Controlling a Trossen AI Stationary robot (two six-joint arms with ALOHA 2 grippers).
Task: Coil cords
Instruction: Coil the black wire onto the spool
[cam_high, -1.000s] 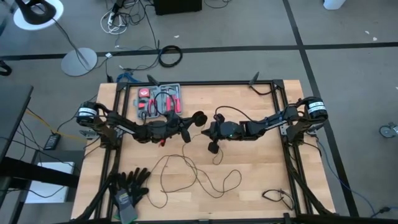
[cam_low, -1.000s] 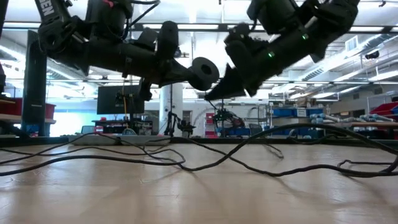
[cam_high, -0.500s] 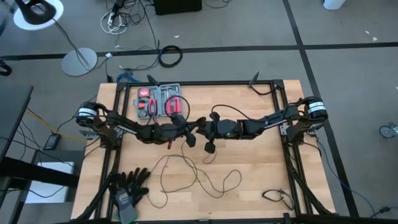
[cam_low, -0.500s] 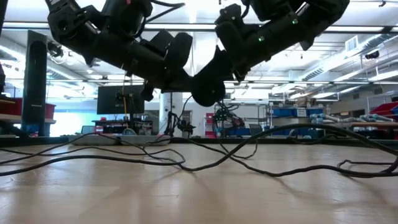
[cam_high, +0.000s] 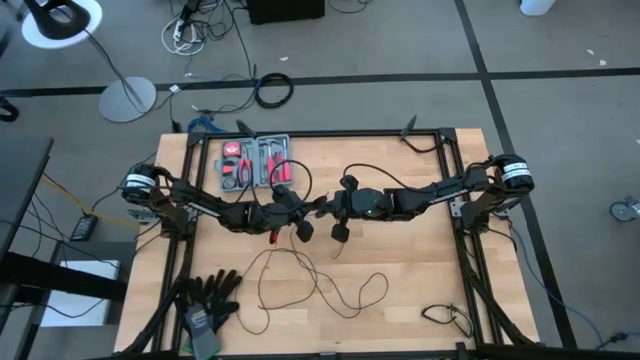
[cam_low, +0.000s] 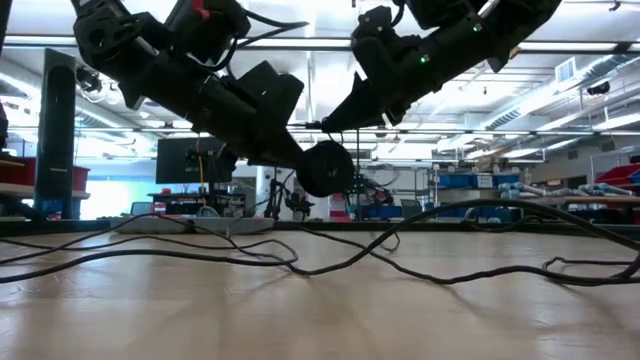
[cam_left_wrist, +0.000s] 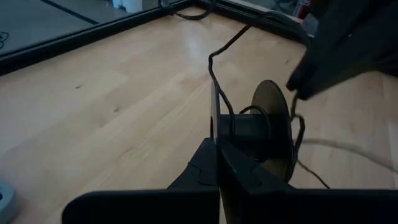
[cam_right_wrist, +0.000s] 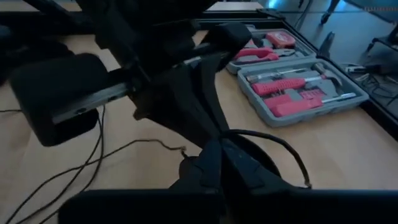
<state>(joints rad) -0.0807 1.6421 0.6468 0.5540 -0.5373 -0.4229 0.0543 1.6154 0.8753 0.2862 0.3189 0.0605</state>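
The surface (cam_high: 400, 270) is a pale wooden board in a black frame, standing on a grey floor crossed by dark lines. Beyond it the low view shows a bright workshop with shelves and ceiling lights. A grey tool case (cam_high: 256, 163) with red-handled tools lies near the far edge, and black gloves (cam_high: 207, 298) lie at the near left corner. No writing can be read.

Both arms reach level toward the middle and meet there, held above the wood. The left fingers (cam_high: 298, 224) are closed on a round black spool (cam_low: 323, 168), pinched by the rim of one side disc in the left wrist view (cam_left_wrist: 249, 132). The right fingers (cam_high: 328, 205) are closed, their tips just beside that spool, pinching the thin black wire (cam_high: 310, 285). From the fingers the wire drops to the surface and lies in loose loops on the near side of both grippers, apart from the case.
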